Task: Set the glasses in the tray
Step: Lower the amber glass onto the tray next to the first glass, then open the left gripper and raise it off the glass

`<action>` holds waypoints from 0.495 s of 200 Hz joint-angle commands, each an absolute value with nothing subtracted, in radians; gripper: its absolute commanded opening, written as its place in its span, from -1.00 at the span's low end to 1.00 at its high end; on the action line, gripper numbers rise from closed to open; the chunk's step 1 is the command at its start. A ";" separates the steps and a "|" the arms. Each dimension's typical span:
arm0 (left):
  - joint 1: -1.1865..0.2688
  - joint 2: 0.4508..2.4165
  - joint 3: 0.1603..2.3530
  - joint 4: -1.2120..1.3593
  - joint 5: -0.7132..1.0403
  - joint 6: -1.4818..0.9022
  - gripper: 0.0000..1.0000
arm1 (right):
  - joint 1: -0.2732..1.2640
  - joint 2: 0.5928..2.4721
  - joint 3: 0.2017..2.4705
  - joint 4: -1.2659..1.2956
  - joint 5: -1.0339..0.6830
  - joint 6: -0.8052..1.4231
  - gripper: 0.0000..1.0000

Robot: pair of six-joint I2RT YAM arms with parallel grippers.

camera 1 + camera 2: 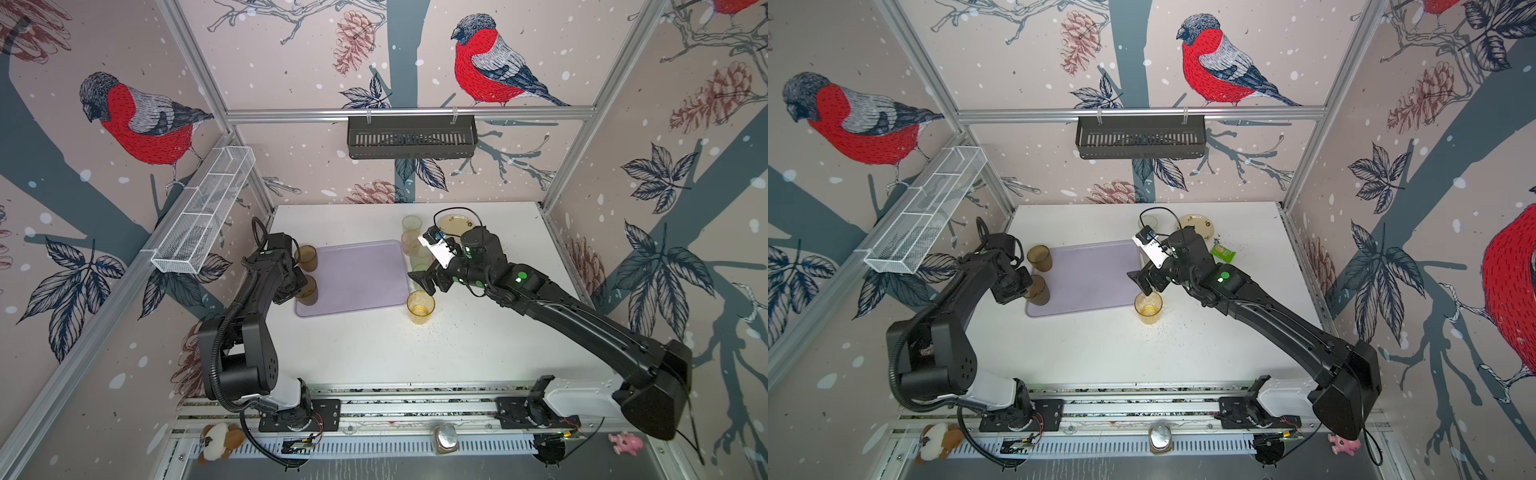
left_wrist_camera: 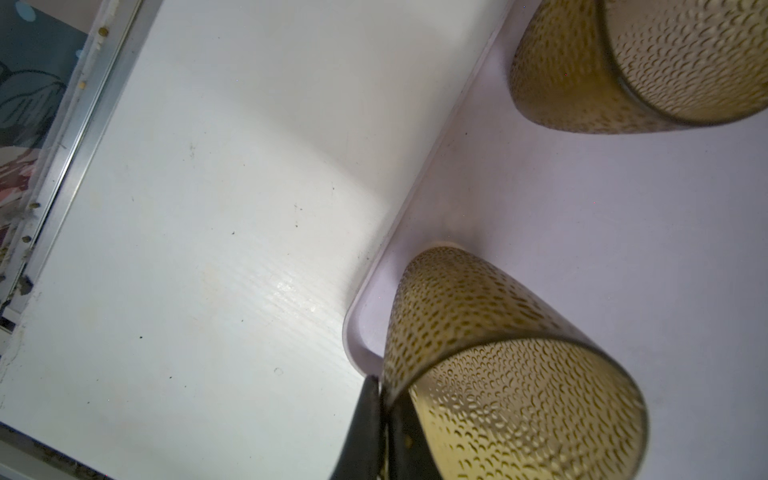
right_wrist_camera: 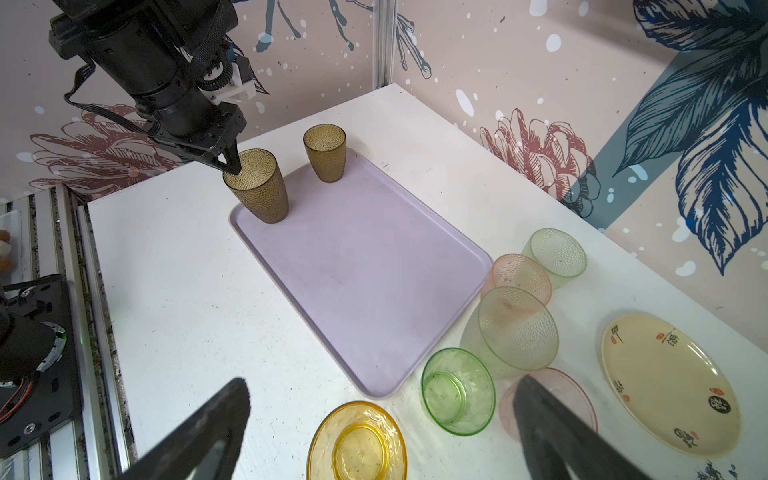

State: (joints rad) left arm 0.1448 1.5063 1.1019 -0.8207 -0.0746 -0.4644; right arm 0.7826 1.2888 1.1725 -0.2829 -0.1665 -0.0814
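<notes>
The lilac tray [image 1: 357,278] [image 3: 357,282] lies mid-table. Two brown glasses stand upright on its left end: one at the far corner [image 1: 306,257] [image 3: 325,151], one at the near corner [image 1: 309,291] [image 2: 498,374]. My left gripper [image 1: 300,286] [image 2: 382,386] is shut on the rim of the near brown glass [image 3: 257,187]. My right gripper [image 1: 422,286] [image 3: 382,384] hangs open above the table off the tray's right end. Below it stand an amber glass [image 1: 420,306] [image 3: 357,444] and a green glass [image 3: 457,390], with pale clear glasses [image 3: 515,328] [image 3: 557,255] and pink glasses [image 3: 519,276] beyond.
A cream plate [image 3: 669,382] [image 1: 1198,222] sits at the back right, with a green packet [image 1: 1222,252] beside it. A black slotted basket [image 1: 411,137] hangs on the back wall and a white wire basket [image 1: 203,212] on the left wall.
</notes>
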 commanded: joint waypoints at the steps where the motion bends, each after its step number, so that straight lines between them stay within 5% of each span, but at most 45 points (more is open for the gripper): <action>1: 0.147 1.509 1.111 -0.837 -0.077 -0.457 -0.80 | 0.783 1.286 1.179 -0.264 -0.164 -0.088 0.99; 99: 0.146 1.512 1.127 -0.844 -0.083 -0.454 -0.46 | 0.785 1.278 1.175 -0.263 -0.156 -0.091 0.99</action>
